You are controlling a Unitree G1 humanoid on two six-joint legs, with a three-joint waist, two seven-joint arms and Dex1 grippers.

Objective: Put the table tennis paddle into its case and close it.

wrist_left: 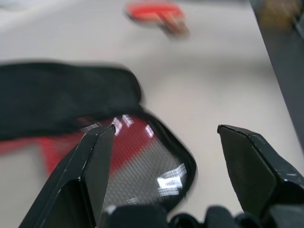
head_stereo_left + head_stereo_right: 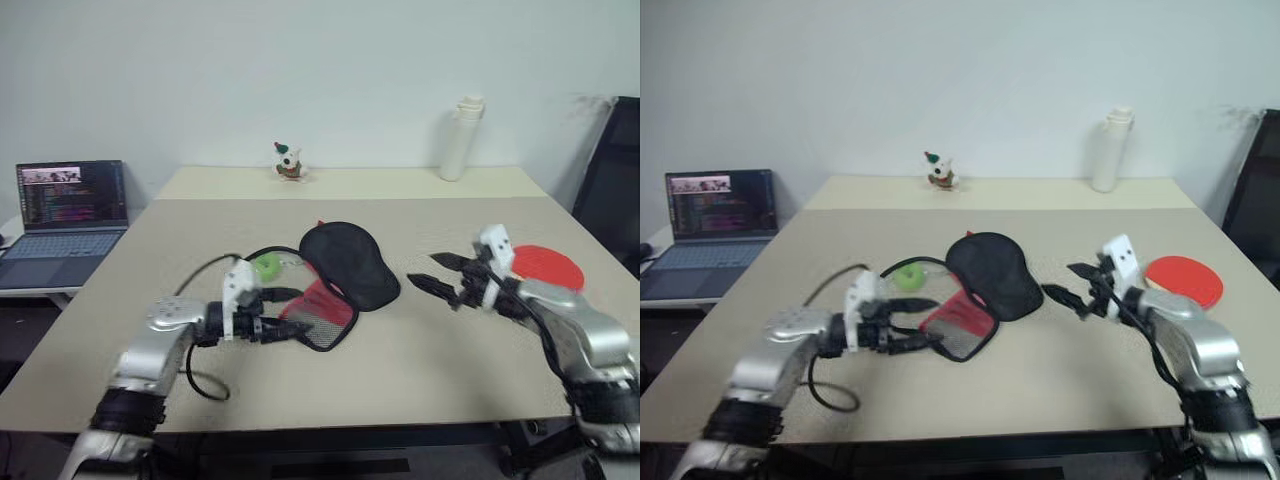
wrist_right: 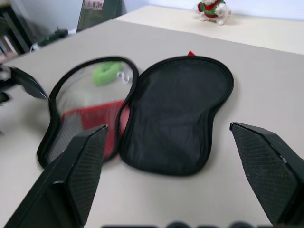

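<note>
Table tennis paddle (image 2: 545,266): on table (image 2: 430,350), 3 o'clock of case
Case (image 2: 345,265): unzipped, spread flat
Left hand (image 2: 290,312): fingers apart, empty
Right hand (image 2: 430,272): wide open, empty

My arms are silver with black joints; white wrist blocks carry my left gripper (image 2: 290,312) and right gripper (image 2: 432,272), both black-fingered, with black cables.
</note>
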